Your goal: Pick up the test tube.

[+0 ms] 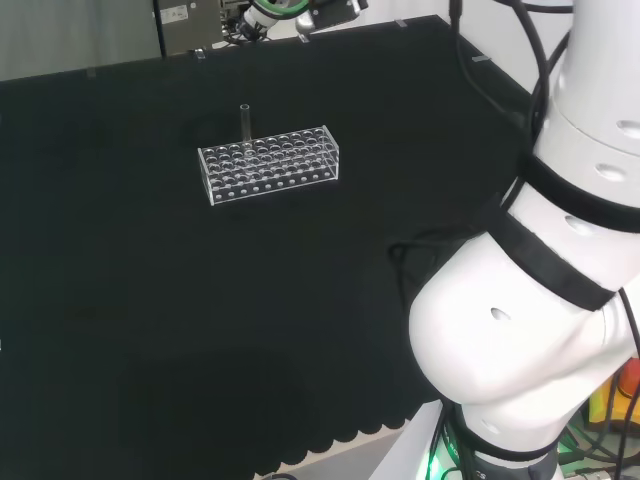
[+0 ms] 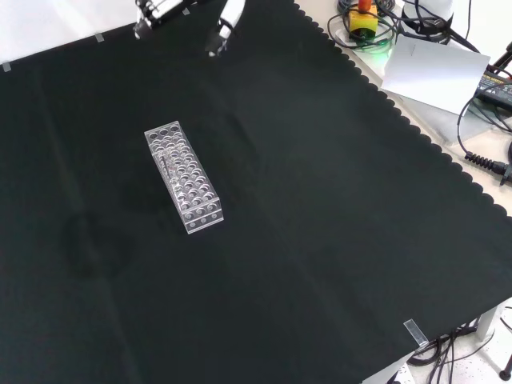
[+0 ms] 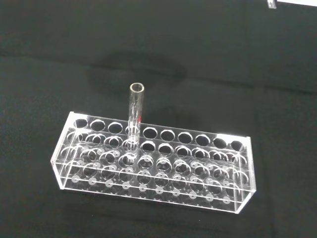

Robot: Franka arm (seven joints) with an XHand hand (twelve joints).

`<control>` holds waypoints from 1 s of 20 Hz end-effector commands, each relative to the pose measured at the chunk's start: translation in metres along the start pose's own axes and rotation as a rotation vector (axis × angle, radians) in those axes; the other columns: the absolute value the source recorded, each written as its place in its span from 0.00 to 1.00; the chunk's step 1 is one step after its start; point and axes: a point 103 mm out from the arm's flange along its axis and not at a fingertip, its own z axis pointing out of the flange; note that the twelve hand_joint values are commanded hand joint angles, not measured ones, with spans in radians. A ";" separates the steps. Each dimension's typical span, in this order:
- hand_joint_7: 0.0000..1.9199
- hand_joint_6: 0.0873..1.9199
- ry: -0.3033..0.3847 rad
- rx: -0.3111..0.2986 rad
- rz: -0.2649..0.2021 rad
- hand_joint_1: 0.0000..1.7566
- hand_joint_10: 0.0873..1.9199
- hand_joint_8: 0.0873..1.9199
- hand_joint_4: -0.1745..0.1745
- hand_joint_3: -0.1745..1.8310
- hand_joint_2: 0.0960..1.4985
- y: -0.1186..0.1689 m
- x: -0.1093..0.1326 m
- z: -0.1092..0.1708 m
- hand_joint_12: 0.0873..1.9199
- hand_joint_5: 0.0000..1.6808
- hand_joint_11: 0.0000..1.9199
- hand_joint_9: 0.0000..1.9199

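1. In the head view, the hand [image 1: 262, 14] is hanging at the far edge of the cloth [image 1: 150, 330], partly cut off, so I cannot tell whether its fingers are spread or curled. One tube [image 1: 244, 120] is standing upright in one rack [image 1: 270, 163], nearer the camera than the hand and well apart from it.
2. In the front view, the hand [image 2: 164, 10] is showing at the top edge, with a fingertip [image 2: 230, 16] to its right. The rack [image 2: 183, 175] is lying lower down on the cloth [image 2: 320, 240], well apart from the hand.
3. In the wrist view, the clear round tube [image 3: 135, 119] is rising open-topped from a back-row hole of the clear box-shaped rack [image 3: 153, 163], many round holes in rows, on matt black cloth [image 3: 49, 49].
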 end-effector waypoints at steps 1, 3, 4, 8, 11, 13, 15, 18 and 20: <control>0.04 0.00 -0.063 0.041 -0.030 0.38 0.49 0.44 0.18 0.02 0.69 0.032 0.027 0.017 0.78 0.10 0.00 0.02; 0.04 0.00 -0.079 0.055 -0.029 0.38 0.49 0.45 0.18 0.02 0.69 0.039 0.029 0.023 0.78 0.11 0.00 0.02; 0.04 0.00 -0.088 0.060 -0.029 0.38 0.49 0.45 0.18 0.02 0.69 0.042 0.029 0.025 0.78 0.11 0.00 0.02; 0.07 0.00 -0.127 0.086 -0.044 0.38 0.49 0.45 0.16 0.01 0.69 0.055 0.031 0.038 0.78 0.13 0.00 0.04; 0.11 0.00 -0.127 0.109 -0.050 0.38 0.48 0.45 0.15 0.01 0.70 0.064 0.034 0.050 0.78 0.15 0.00 0.07; 0.13 0.00 -0.125 0.124 -0.056 0.39 0.48 0.46 0.15 0.00 0.70 0.070 0.036 0.059 0.78 0.16 0.00 0.08; 0.15 0.00 -0.127 0.142 -0.055 0.39 0.47 0.45 0.14 0.00 0.70 0.075 0.036 0.067 0.79 0.17 0.00 0.09; 0.16 0.00 -0.113 0.166 -0.040 0.39 0.47 0.46 0.14 0.00 0.70 0.081 0.033 0.079 0.79 0.17 0.00 0.10; 0.16 0.00 -0.107 0.179 -0.031 0.39 0.47 0.46 0.14 0.00 0.70 0.086 0.030 0.087 0.79 0.17 0.00 0.10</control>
